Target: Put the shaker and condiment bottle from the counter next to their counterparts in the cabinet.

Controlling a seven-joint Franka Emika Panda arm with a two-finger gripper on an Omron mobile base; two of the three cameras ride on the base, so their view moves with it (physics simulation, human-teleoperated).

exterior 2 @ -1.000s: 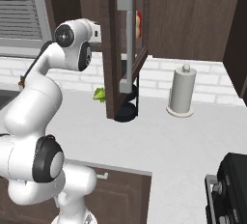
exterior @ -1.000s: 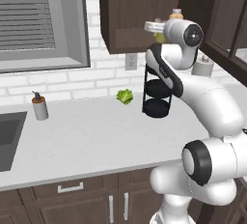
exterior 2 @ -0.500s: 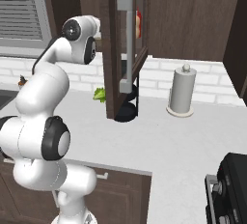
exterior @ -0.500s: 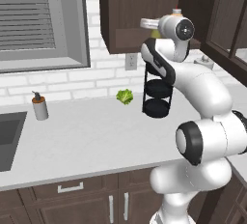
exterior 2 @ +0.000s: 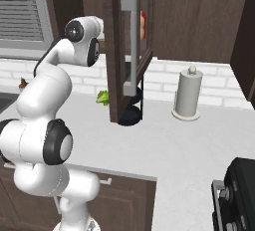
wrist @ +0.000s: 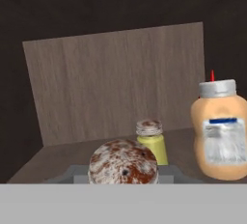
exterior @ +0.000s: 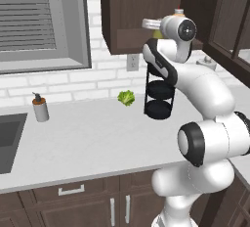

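Peach condiment bottle [wrist: 220, 131] beside shaker [wrist: 151, 141], shelved in cabinet [wrist: 116, 83]

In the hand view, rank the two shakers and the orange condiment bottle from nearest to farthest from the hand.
1. Shaker with the speckled cap, bottom centre, right at the hand.
2. Second shaker, just behind it, slightly right.
3. Condiment bottle, off to the right; about as deep as the second shaker, so that order is uncertain.

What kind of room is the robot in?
It looks like a kitchen, a computer-drawn one. There is a sink in a long counter, a paper towel roll, and a stove corner.
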